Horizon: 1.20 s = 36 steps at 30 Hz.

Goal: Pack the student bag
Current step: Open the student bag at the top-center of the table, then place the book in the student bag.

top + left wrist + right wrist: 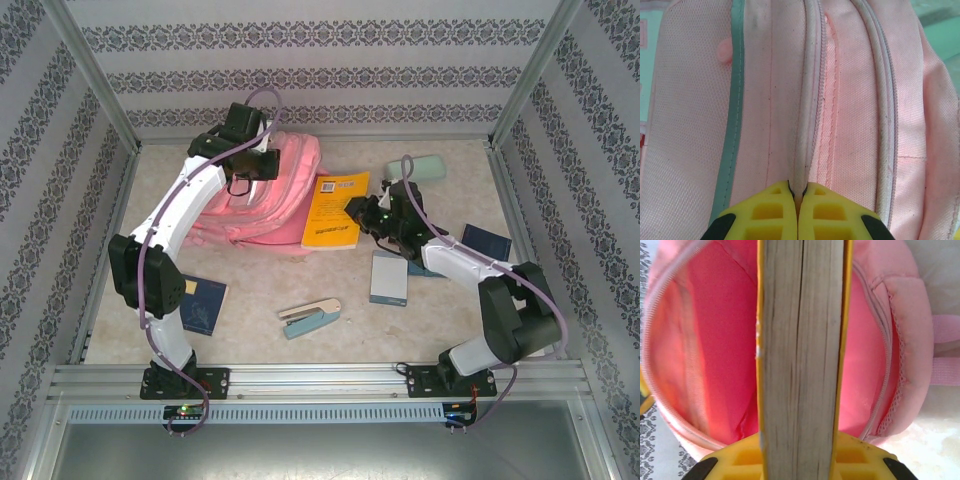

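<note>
The left claw (798, 192) is clenched, its yellow pads meeting on a thin ridge of piping beside a zip of the bag (850, 100). The hold is narrow, with little fabric between the pads. We judge that it serves to hold the bag's mouth up and open.

The right claw (800, 454) grasps the book (800, 340) by one edge, the page block facing the wrist camera and the yellow cover showing on either side. Beyond the book the bag's mouth gapes, showing its pink lining. We cannot tell whether the book's leading edge has crossed the rim.

In the top view the bag lies toward the far left of the surface (250, 300), with the book just beside its right flank. A stapler (310, 318) and a grey book (389, 277) lie nearer the arm bases, the grey book close to the right claw.

Faults to expect from here:
- The piping slips from the left pads under load. The mouth then collapses and blocks entry.
- A book corner catches the zip rim. The push then drags the bag across the surface instead of filling it.
- The book, held at one edge, pivots or sags in the right claw and meets the rim aslant.
</note>
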Motion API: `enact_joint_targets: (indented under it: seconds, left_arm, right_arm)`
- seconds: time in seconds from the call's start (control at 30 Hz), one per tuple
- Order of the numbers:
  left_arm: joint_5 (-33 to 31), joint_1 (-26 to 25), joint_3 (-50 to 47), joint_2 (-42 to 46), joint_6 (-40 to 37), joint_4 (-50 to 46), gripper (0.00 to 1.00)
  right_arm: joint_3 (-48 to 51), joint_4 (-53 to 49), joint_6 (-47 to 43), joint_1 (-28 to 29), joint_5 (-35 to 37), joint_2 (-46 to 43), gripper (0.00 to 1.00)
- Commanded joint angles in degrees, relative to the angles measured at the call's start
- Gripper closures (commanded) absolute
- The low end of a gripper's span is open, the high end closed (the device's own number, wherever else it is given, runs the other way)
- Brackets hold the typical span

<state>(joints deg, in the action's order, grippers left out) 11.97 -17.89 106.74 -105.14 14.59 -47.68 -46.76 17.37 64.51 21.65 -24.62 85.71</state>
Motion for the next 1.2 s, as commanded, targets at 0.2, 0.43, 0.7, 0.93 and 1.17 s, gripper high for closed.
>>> enact_joint_targets:
  seconds: [0.2, 0.43, 0.7, 0.93, 1.17]
  left_arm:
    - [19.06, 5.31, 1.71, 4.26, 8.38, 8.47, 1.00]
    - [25.60, 6.46, 2.34, 3.74, 11.88, 11.30, 1.00]
    - [28.85, 6.90, 4.06, 2.50, 14.21, 11.26, 1.00]
    - [29.10, 6.97, 3.83, 1.80, 15.76, 12.36, 1.00]
    - [29.74, 6.96, 2.58, 1.43, 17.53, 15.08, 1.00]
  right_arm:
    - [-6.66, 10.04, 0.21, 2.80, 2.96, 5.97, 1.00]
    - [-15.77, 18.18, 4.28, 6.94, 5.88, 19.04, 1.00]
    - [-26.02, 29.20, 12.86, 10.34, 9.65, 32.87, 1.00]
    - [-37.38, 27.23, 14.00, 13.62, 14.17, 43.12, 1.00]
    - [-48.45, 19.73, 12.68, 16.18, 15.40, 50.58, 0.96]
